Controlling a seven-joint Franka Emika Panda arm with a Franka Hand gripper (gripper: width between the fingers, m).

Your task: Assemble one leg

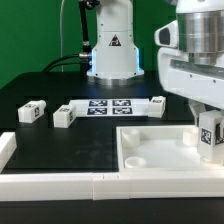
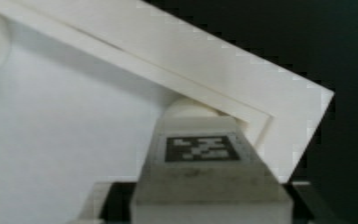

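My gripper (image 1: 210, 142) is shut on a leg (image 1: 208, 131), a stubby white block with a black-and-white tag. It holds the leg upright over the corner of the large white panel (image 1: 150, 150) at the exterior view's right. In the wrist view the leg (image 2: 202, 150) sits between the fingers (image 2: 311, 205), its far end at the panel's (image 2: 87, 120) inner corner; whether it touches the panel I cannot tell. Three more legs lie on the black table: two at the exterior view's left (image 1: 32, 112) (image 1: 65, 116) and one further right (image 1: 158, 103).
The marker board (image 1: 108, 106) lies flat at the middle back. The robot base (image 1: 112, 50) stands behind it. A low white rim (image 1: 60, 182) runs along the table's front, with a short white wall (image 1: 6, 150) at the exterior view's left.
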